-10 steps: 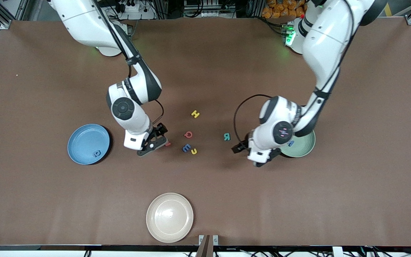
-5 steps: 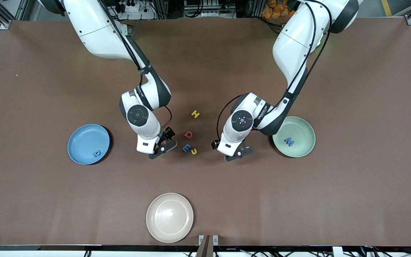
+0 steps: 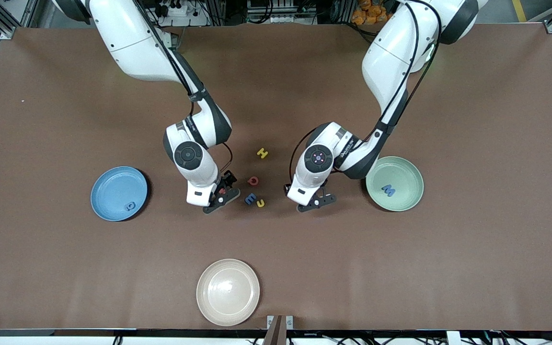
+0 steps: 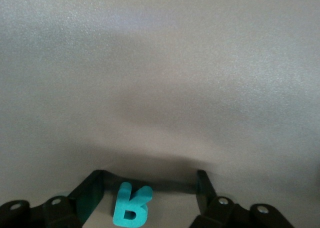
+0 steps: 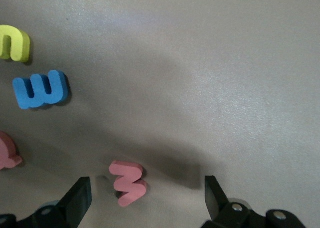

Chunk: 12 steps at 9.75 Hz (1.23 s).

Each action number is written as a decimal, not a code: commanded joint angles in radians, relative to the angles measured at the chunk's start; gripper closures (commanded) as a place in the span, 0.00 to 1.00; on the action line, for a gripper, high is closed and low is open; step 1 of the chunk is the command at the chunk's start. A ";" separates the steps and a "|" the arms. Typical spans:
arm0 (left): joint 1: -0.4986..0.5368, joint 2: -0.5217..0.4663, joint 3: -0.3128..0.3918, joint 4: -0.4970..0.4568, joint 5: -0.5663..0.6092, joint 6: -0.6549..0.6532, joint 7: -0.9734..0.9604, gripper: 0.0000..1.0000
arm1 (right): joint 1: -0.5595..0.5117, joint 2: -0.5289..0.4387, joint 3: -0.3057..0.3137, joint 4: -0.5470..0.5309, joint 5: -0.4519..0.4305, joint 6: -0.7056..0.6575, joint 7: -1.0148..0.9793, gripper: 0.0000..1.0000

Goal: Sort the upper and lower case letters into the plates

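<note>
My left gripper (image 3: pixel 315 200) is low over the table beside the mint green plate (image 3: pixel 408 201), which holds a blue M (image 3: pixel 388 190). In the left wrist view it (image 4: pixel 148 186) is open around a teal R (image 4: pixel 131 206) lying on the table. My right gripper (image 3: pixel 221 195) is open around a red zigzag letter (image 5: pixel 128 182), partly seen in the front view (image 3: pixel 222 191). Beside it lie a blue lower-case m, a small yellow letter (image 3: pixel 260 203), a red Q (image 3: pixel 253 180) and a yellow H (image 3: pixel 262 153). The sky blue plate (image 3: pixel 113 184) holds one blue letter (image 3: pixel 130 206).
A glossy cream-beige plate (image 3: pixel 228 291) sits near the table edge closest to the front camera. The brown table (image 3: pixel 472 263) spreads wide around all three plates.
My left gripper moved from over the green plate toward the middle and came down around the teal R, uncovering the blue M. My right gripper shifted slightly toward the letter cluster.
</note>
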 commanded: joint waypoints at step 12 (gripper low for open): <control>0.009 -0.045 0.005 -0.052 0.018 -0.101 0.039 1.00 | 0.014 0.001 -0.007 0.014 0.011 0.007 0.037 1.00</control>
